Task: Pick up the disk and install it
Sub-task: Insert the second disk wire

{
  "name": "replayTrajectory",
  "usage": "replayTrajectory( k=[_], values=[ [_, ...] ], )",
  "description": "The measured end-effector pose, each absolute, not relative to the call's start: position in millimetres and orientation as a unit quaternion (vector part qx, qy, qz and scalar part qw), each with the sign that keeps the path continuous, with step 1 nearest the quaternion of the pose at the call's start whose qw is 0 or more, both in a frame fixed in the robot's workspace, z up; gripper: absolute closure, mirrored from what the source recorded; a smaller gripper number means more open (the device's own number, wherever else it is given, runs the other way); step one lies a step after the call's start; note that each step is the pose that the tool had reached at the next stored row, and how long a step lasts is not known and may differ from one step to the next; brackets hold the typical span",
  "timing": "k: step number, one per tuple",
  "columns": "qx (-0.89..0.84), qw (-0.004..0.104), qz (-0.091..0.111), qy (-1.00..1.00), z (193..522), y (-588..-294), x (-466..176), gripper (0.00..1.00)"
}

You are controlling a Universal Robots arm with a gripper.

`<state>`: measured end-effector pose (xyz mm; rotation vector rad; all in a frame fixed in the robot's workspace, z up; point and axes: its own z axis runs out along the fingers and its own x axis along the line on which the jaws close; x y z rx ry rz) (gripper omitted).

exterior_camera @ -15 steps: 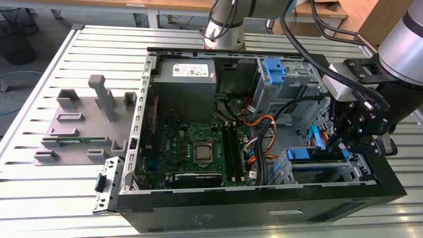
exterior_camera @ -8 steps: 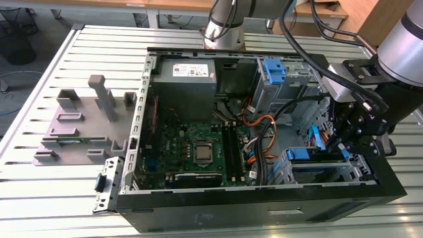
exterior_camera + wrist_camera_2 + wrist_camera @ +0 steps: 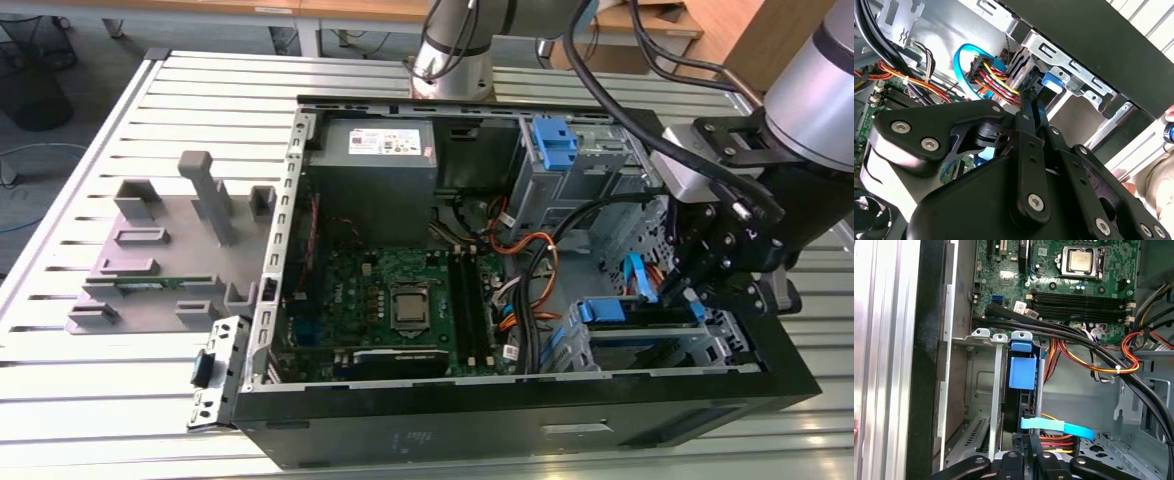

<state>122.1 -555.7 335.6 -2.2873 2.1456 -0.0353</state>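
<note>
From where I'm driving this, the gripper (image 3: 694, 292) is down inside the open PC case (image 3: 534, 430), at the drive cage (image 3: 667, 345) on the exterior view's right. In the second wrist view the black fingers (image 3: 1029, 107) look pinched close together, tips right at the back end of the disk (image 3: 1021, 67) where the cables plug in. Honestly I can't tell whether they're actually clamping anything or just sitting against it.

The disk itself is in the cage already. In the first wrist view it sits on edge in a slot, dark body (image 3: 1024, 402) with the blue rail tab (image 3: 1022, 371) facing the camera, between the metal cage dividers (image 3: 996, 390). A light-blue flat data cable (image 3: 1064, 427) runs off its rear end, and a bundle of red, yellow and black power wires (image 3: 996, 80) sits just beside that in the second wrist view.

Further out: the motherboard (image 3: 400, 290) lies on the case floor with the CPU (image 3: 1080, 260) bare, RAM slots (image 3: 1079, 299) next to it. Thick black cables (image 3: 1064, 332) drape across toward the cage. The grey power supply (image 3: 380, 150) sits in the far corner, with another blue latch (image 3: 554, 140) upright nearby. Outside the case, on the exterior view's left, a grey plastic fixture (image 3: 160, 250) rests on the slatted table (image 3: 80, 400).
</note>
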Motion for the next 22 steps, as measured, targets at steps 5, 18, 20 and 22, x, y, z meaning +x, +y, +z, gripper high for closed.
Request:
replayTrajectory(
  k=[5,18,20,22],
  values=[
    [-0.712,0.002,-0.011,0.702,335.6,-555.8,122.1,0.84],
    [-0.712,0.002,-0.011,0.702,330.4,-555.8,122.1,0.84],
    [-0.712,0.002,-0.011,0.702,329.8,-555.8,122.1,0.84],
    [-0.712,0.002,-0.012,0.702,328.2,-555.8,122.1,0.84]
  ],
)
